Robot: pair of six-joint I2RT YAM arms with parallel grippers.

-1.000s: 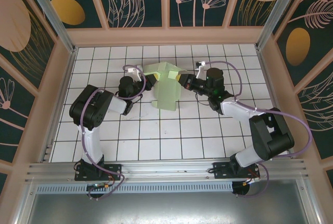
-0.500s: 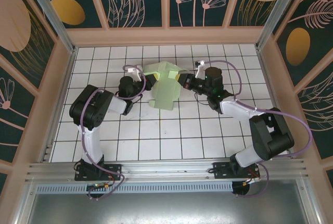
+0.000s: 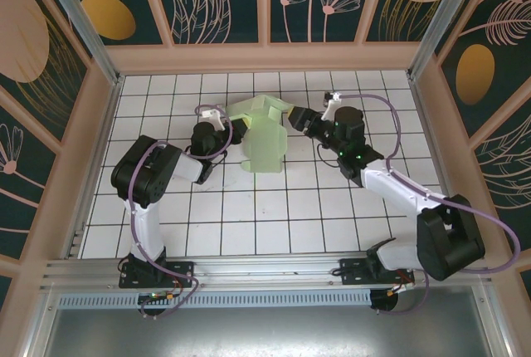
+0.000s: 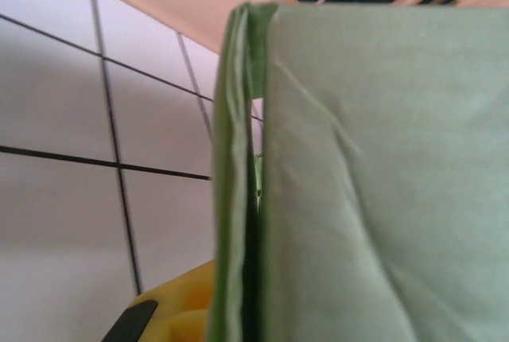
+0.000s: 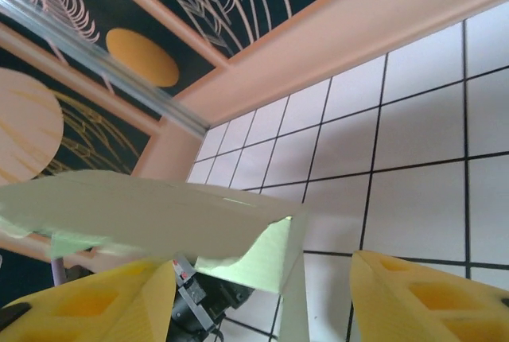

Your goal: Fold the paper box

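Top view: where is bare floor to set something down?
Free: the tiles between the paper box and the arm bases. Crowded: far middle, where left gripper and right gripper flank the box.

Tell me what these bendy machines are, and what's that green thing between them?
These are robots: a left arm and a right arm bolted to a tiled table. One picture looks down from above; the other two come from small cameras on the wrists. The green thing is a paper box, thin card partly folded and standing up. The left pincer seems to pinch its edge. The right pincer is open, its yellow fingers spread wide near a flap.
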